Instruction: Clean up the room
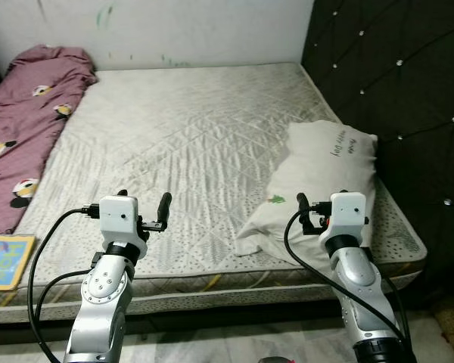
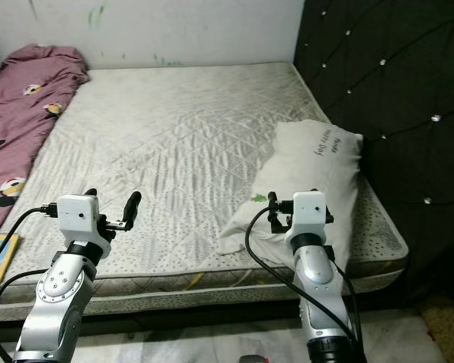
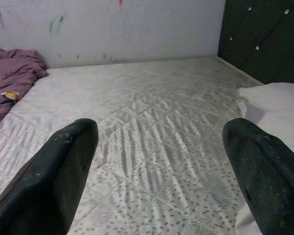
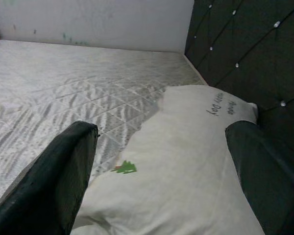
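Observation:
A white pillow (image 1: 329, 170) with a small green print and dark lettering lies on the right side of the quilted mattress (image 1: 189, 128), its near end at the bed's front edge. A crumpled maroon blanket (image 1: 26, 121) with cartoon patches runs along the left side. My right gripper (image 4: 161, 132) is open and hovers over the pillow's (image 4: 186, 166) near end, nothing between its fingers. The left gripper (image 3: 161, 132) is open too, held above the mattress's front edge to the left of the pillow. Both arms are raised in front of me.
A colourful book (image 1: 4, 261) lies on the mattress's near left corner. A black tufted headboard (image 1: 401, 76) stands along the right side, and a marked white wall (image 1: 174, 30) is behind the bed. Floor tiles show below the bed's front edge.

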`<state>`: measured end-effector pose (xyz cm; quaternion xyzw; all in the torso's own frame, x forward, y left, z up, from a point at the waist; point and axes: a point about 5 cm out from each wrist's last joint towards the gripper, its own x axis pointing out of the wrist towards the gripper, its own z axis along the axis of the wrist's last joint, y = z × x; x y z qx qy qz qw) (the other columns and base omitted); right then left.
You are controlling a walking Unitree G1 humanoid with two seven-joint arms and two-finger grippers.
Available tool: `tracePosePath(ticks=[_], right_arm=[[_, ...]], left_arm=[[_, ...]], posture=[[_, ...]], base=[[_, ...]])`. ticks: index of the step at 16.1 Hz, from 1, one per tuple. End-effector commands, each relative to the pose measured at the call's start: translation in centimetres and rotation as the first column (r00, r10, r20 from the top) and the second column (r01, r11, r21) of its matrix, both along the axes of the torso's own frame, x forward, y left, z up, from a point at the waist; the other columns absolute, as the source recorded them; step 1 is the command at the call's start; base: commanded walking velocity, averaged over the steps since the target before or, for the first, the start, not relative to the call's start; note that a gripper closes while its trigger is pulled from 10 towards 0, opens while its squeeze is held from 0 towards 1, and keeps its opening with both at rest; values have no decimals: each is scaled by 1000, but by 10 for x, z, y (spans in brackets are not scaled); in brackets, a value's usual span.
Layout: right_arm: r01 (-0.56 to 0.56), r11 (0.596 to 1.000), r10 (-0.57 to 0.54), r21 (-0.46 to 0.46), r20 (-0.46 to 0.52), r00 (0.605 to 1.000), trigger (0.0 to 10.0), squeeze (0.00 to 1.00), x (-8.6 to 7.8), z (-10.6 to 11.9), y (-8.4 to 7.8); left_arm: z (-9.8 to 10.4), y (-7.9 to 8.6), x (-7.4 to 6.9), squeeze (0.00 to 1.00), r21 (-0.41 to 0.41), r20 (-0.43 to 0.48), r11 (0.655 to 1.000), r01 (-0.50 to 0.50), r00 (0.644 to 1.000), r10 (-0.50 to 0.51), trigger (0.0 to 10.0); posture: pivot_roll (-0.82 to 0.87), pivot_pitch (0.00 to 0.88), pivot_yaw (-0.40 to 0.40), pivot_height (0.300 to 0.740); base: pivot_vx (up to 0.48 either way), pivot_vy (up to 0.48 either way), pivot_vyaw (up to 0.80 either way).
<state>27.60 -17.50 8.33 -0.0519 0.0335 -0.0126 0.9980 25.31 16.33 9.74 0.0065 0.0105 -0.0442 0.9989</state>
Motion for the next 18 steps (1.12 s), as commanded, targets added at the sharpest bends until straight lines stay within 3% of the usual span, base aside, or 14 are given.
tracePosePath(ticks=[1, 7, 14, 18], right_arm=[[-17, 1000, 17, 2, 12, 1000, 10000, 0, 3, 3, 3], [-40, 999, 40, -14, 16, 999, 10000, 0, 4, 4, 5], [-40, 999, 40, -14, 11, 999, 10000, 0, 4, 4, 5], [-41, 999, 41, -11, 8, 999, 10000, 0, 4, 3, 4]], left_arm=[[-1, 3, 0, 0, 1, -10, 1000, -6, 1000, 6, 10000], [-1, 2, 1, 0, -2, -10, 1000, -7, 1000, 7, 10000], [0, 2, 1, 0, -3, -9, 1000, -4, 1000, 4, 10000], [0, 1, 1, 0, -22, -1, 1000, -1, 1000, 1, 10000]], posture=[[-27, 0, 40, 740], [-28, 0, 35, 740], [-29, 0, 35, 740], [-28, 0, 35, 740]], base=[[0, -244, 0], [0, -280, 398], [0, -310, 0], [0, 0, 0]])
